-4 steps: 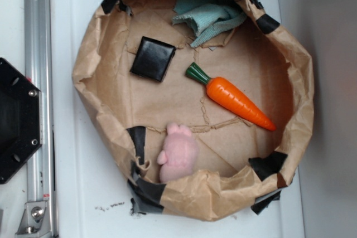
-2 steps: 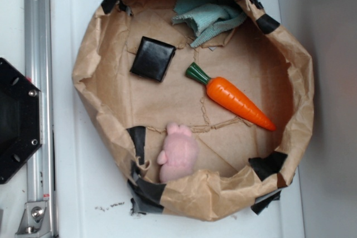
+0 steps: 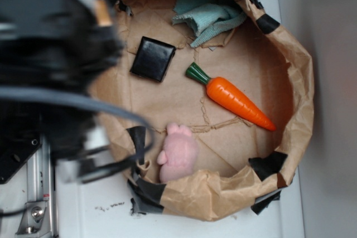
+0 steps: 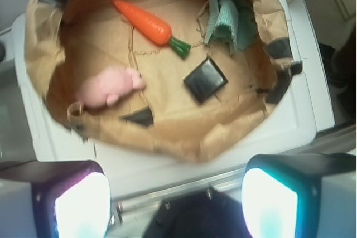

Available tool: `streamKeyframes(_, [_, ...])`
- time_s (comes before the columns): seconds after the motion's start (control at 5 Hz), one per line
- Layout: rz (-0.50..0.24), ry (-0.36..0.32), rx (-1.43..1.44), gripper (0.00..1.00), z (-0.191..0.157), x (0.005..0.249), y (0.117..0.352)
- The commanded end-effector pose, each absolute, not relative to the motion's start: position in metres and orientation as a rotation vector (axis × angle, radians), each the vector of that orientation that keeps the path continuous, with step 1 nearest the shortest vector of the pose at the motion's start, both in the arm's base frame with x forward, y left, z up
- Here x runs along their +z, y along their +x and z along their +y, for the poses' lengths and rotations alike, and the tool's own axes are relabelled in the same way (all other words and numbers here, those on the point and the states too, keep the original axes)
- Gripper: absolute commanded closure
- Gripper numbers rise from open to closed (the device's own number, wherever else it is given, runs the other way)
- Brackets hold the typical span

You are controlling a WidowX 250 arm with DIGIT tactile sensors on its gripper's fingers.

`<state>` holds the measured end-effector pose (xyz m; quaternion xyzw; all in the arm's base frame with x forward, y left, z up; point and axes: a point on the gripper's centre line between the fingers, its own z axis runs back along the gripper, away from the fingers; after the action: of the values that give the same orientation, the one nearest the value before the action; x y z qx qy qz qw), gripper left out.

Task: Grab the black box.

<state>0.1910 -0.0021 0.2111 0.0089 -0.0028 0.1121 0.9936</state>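
Barely begun: the black box point(image 3: 153, 59) lies untouched on the floor of the brown paper tub point(image 3: 290, 54), upper left of centre in the exterior view, just left of the carrot point(image 3: 233, 97) and below the green cloth point(image 3: 207, 16). The gripper point(image 4: 175, 202) hangs outside the tub's rim at the bottom of the wrist frame, its two fingers point(image 4: 75, 202) spread wide and holding nothing. Reaching in, closing on the box and lifting it all appear to remain. A blurred dark mass of arm point(image 3: 50, 59) fills the exterior view's left side, hiding the tub's edge there; a pink plush toy point(image 3: 178, 153) sits lower centre.
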Motion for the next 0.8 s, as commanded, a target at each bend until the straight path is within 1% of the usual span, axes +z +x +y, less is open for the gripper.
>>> streamKeyframes(0.0, [-0.031,0.02,0.54,0.0,0.03,0.173,0.236])
streamKeyframes(0.2, [0.033,0.054,0.686,0.0,0.041,0.148,0.239])
streamKeyframes(0.4, [0.073,0.105,0.755,0.0,0.046,0.12,0.242])
streamKeyframes(0.6, [0.065,0.09,0.832,0.0,0.049,0.102,0.236])
